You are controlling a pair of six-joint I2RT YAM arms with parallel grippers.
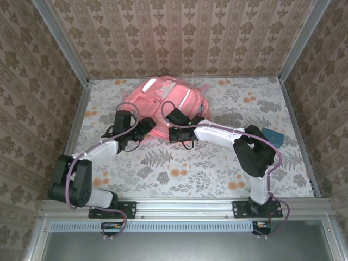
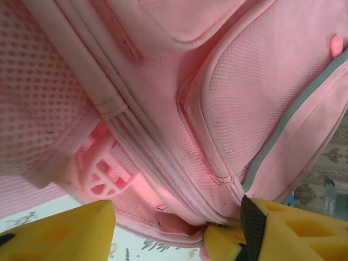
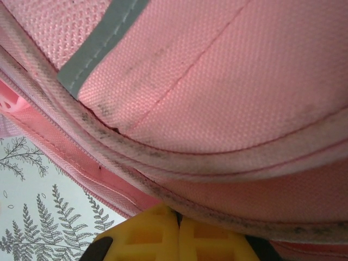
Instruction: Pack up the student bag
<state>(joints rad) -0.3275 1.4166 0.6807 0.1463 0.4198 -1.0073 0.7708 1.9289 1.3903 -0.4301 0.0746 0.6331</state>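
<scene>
Pink student bag [image 1: 163, 95], grey-striped and grimy along its piping; left gripper [image 2: 174, 217] parted at its edge, right gripper [image 3: 178, 220] closed

A dark-blue booklet [image 1: 274, 137] lies on the fern-patterned tablecloth [image 1: 190, 168] near its right edge.

Overhead light is leaving the top of the student bag [image 1: 163, 103] clearly pink in the top view, and the arms are casting only soft shadows on the table [image 1: 217, 168]. Both wrist views are running bright and pink-tinted, with the fabric weave resolving sharply.
</scene>
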